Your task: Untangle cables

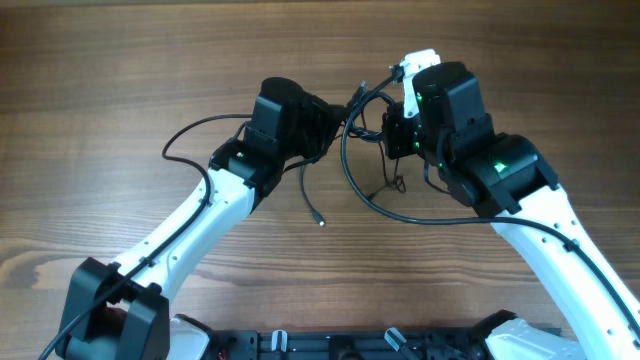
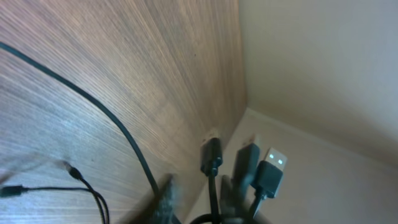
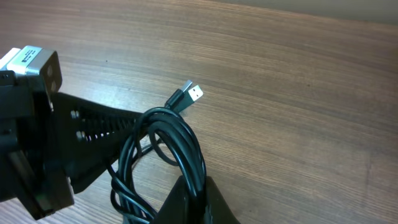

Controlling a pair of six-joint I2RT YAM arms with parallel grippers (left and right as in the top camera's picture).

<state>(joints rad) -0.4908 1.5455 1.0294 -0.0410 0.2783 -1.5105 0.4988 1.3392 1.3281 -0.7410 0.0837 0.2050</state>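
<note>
Overhead, the left gripper [image 1: 340, 120] is pointing in from the left, and as far as the right wrist view is showing, its long fingers are meeting at a point on the cables [image 1: 362, 120]. These are bunching between the two arms over the middle of the table [image 1: 120, 60]. One loose end [image 1: 320, 221] is trailing down onto the wood just below, and a wide loop is sagging toward the right arm. Further right, the right gripper [image 1: 392, 135] is pinching the same bunch, jaws pressed together on several strands, with a silver-tipped plug [image 3: 187, 96] sticking out past the loop. To do this step well, I judge the grippers should be drawing apart slowly and level (watching that the plug is not catching inside the loop), one grip holding firm while the other is letting strands slide. The knot itself is lying hidden between the fingers. The left wrist view is blurring its own fingers and cutting them off at the bottom edge, showing only three plugs [image 2: 249, 163] standing up.
</note>
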